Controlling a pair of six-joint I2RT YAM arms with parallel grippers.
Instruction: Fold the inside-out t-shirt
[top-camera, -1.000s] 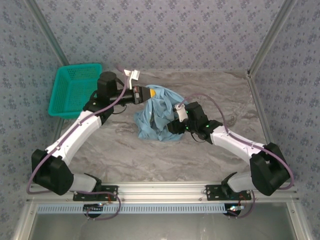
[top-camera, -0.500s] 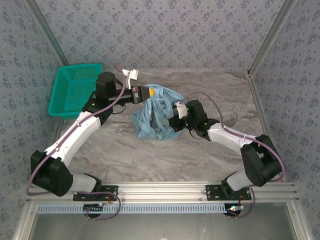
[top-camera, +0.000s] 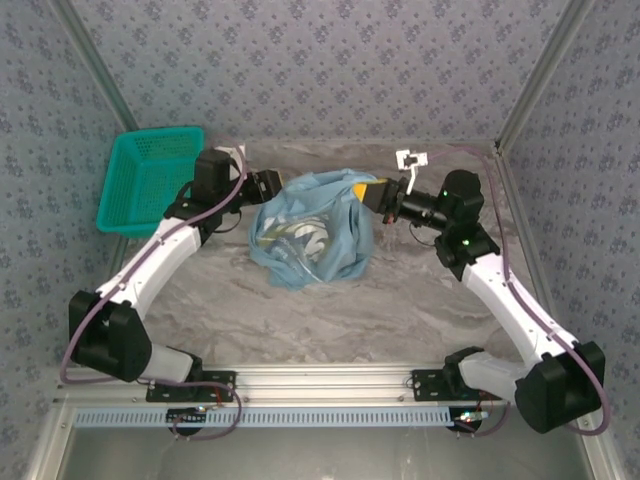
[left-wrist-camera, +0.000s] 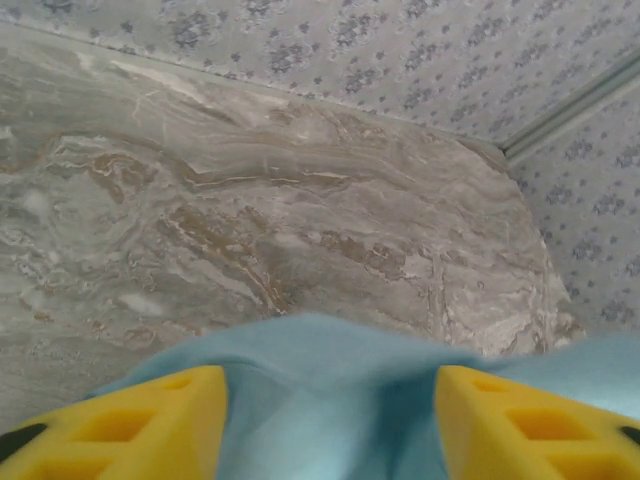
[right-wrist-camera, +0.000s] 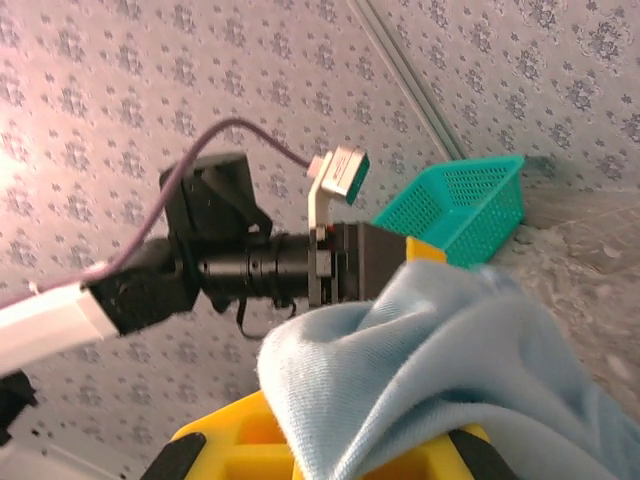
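Sagging t-shirt (top-camera: 310, 235) pinched in right fingers (right-wrist-camera: 230, 440), loose between parted left fingers (left-wrist-camera: 150, 420).

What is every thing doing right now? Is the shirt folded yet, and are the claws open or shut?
t-shirt, bunched up, not folded, one edge lifted by the right gripper.
left gripper, open, cloth lying between its fingers.
right gripper, shut on the t-shirt.
basket, open side up at the table's far left corner, apart from the t-shirt.
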